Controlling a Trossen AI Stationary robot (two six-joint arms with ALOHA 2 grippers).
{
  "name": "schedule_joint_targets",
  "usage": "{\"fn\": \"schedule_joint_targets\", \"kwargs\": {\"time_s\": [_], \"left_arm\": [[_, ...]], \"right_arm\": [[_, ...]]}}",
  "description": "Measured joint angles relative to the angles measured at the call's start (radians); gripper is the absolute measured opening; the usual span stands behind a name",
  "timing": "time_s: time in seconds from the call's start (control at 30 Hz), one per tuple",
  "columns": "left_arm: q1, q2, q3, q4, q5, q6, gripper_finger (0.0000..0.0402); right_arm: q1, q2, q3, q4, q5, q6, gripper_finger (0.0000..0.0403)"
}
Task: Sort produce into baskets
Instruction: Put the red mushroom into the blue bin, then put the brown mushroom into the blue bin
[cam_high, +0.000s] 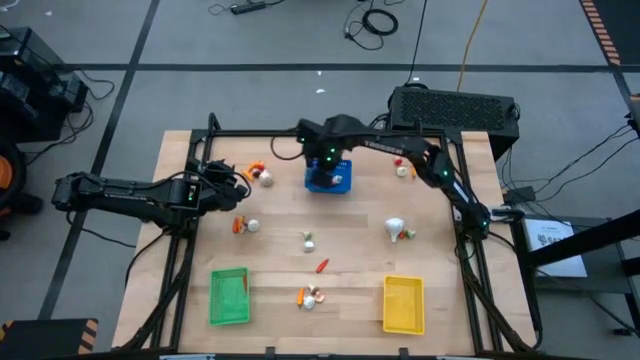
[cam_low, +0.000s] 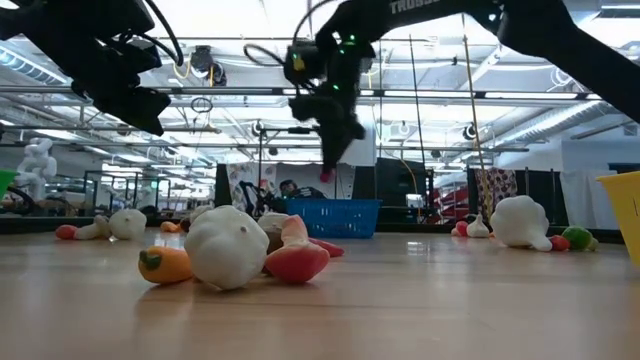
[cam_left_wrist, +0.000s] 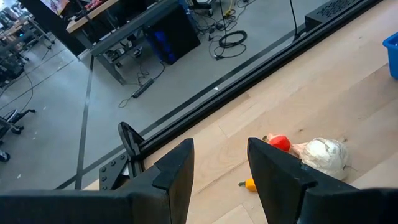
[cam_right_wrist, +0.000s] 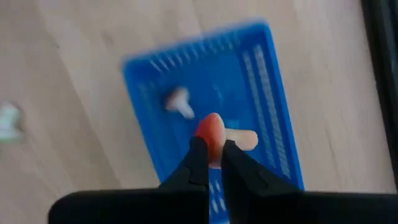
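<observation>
Right claw (cam_right_wrist: 210, 163) hangs over the blue basket (cam_high: 328, 180) at the far middle of the counter (cam_high: 350, 290), pinching a small red-and-white piece (cam_right_wrist: 213, 134). Blue basket holds one small red-and-white piece; green basket (cam_high: 228, 297) holds one orange bit, yellow basket (cam_high: 403, 304) looks bare. Most produce lies scattered mid-counter, so early days. Left claw (cam_left_wrist: 221, 165) spread, empty, far left near the counter edge. Near-centre has open room.

One camera looks straight down on my table (cam_high: 350, 260); another sits level on it. My right wrist camera peers closely down past my claw (cam_right_wrist: 211, 155) into the blue basket (cam_right_wrist: 261, 74), seen in every view.
</observation>
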Motion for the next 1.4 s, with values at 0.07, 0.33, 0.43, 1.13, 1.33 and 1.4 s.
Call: {"fn": "schedule_joint_targets", "kwargs": {"time_s": [0.07,0.33,0.43,1.13,1.33,1.4], "left_arm": [[0.0,0.0,0.0,0.0,0.0,0.0,0.016],[0.0,0.0,0.0,0.0,0.0,0.0,0.016],[0.0,0.0,0.0,0.0,0.001,0.0,0.016],[0.0,0.0,0.0,0.0,0.005,0.0,0.016],[0.0,0.0,0.0,0.001,0.005,0.0,0.016],[0.0,0.0,0.0,0.001,0.005,0.0,0.016]], "right_arm": [[-0.012,0.004,0.0,-0.03,0.0,0.0,0.0011],[-0.016,0.004,0.0,0.002,0.0,-0.013,0.0012],[-0.016,0.004,0.0,0.015,0.001,-0.031,0.0025],[-0.018,0.005,0.0,0.153,0.008,-0.115,0.0146],[-0.003,0.007,0.0,0.501,0.007,-0.097,0.0141],[0.013,0.014,0.001,0.64,0.004,-0.048,0.0141]]}}
